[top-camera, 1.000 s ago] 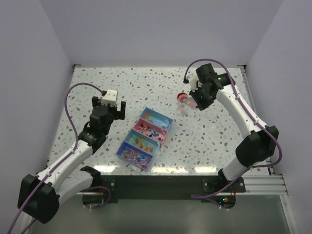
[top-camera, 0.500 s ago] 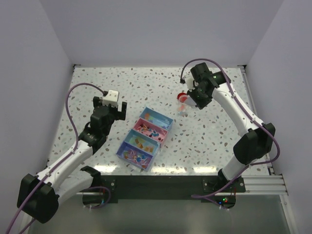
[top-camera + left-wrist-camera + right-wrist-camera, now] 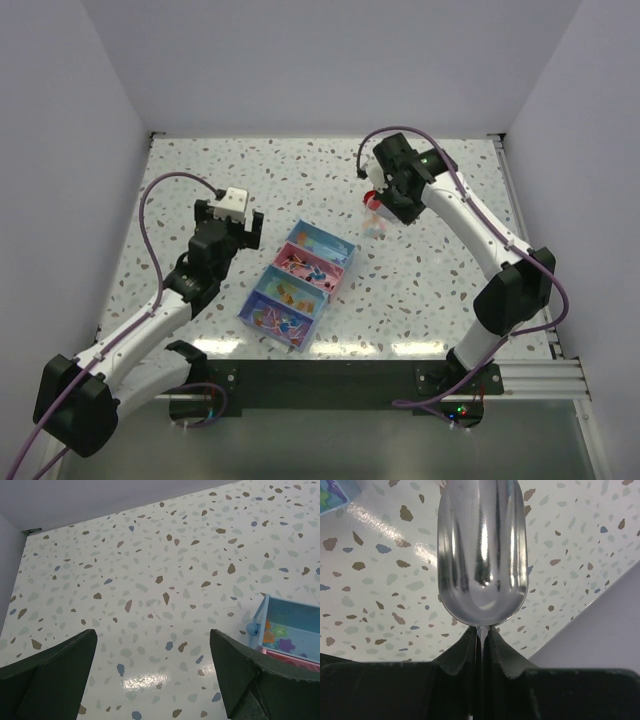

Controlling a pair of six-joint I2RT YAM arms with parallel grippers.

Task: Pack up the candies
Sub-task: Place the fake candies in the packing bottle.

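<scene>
Pretty sure this is a robotics lab test cell: speckled worktop (image 3: 420,280) boxed in by plain white walls (image 3: 330,60), two robot arms (image 3: 150,320) bolted along an aluminium frame (image 3: 545,378).

The candies (image 3: 290,296) are tiny sweets of several shapes in orange, yellow, pink and blue. They lie loose in small heaps in all 4 compartments of the blue tray (image 3: 263,279), mid-table.

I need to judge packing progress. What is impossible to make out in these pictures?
- Right wrist view: the scoop held by the right gripper blocks the table beneath it.
- Top view: candies in the tray too small to count; red object by the right gripper too small to identify.
- Left wrist view: the right edge cuts off most of the tray.
</scene>
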